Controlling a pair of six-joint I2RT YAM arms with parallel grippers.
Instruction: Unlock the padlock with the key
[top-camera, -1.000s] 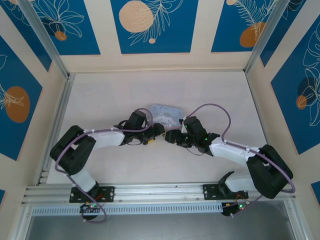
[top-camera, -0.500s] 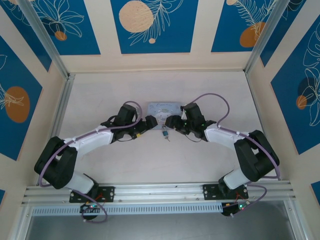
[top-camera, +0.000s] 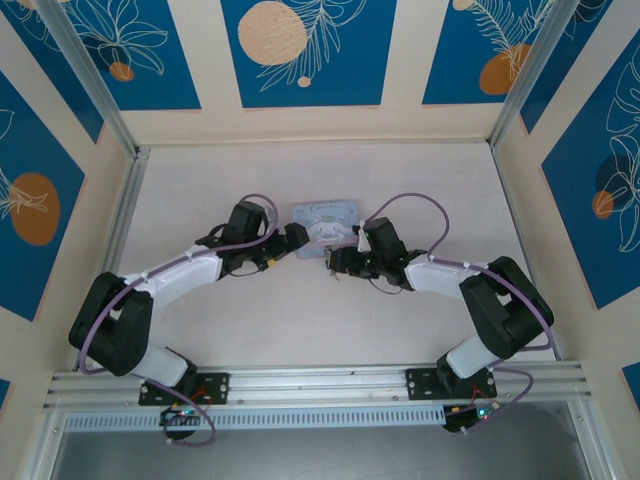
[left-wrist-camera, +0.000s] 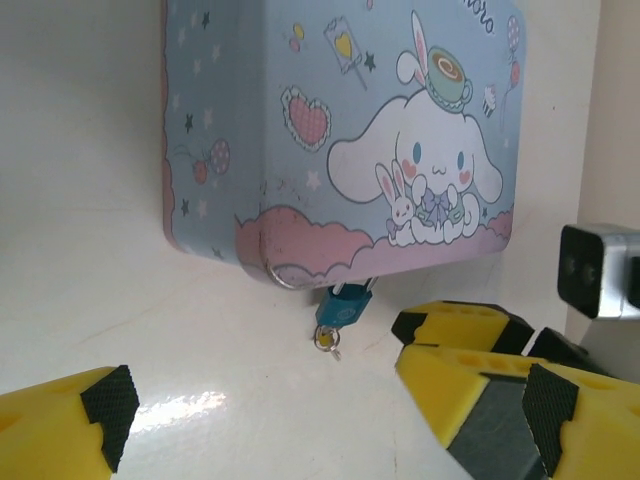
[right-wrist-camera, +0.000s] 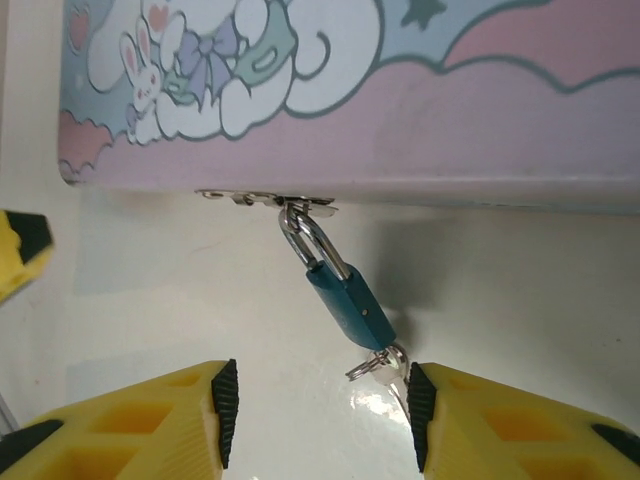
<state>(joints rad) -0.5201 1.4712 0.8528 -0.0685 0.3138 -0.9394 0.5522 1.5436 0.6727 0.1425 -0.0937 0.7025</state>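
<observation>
Right wrist view: padlock (right-wrist-camera: 348, 300) hangs closed on the tin (right-wrist-camera: 400, 100) hasp (right-wrist-camera: 265, 198), midway between the table (right-wrist-camera: 150, 300) side edges, key (right-wrist-camera: 385, 372) apparently inserted. The right end effector (right-wrist-camera: 318, 400) straddles the key half-open, gripping nothing; the left end effector (left-wrist-camera: 260, 400) gapes empty. Turning remains.

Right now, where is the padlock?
In the right wrist view the padlock is hooked through the clasp on the tin's near edge, just ahead of the right gripper's open jaws.

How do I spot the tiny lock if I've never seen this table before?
Find the light blue cartoon tin in the middle of the white table. Hooked through the metal clasp on its pink edge is the padlock. It is dark teal, far smaller than the tin, with a silvery key at its far end.
</observation>
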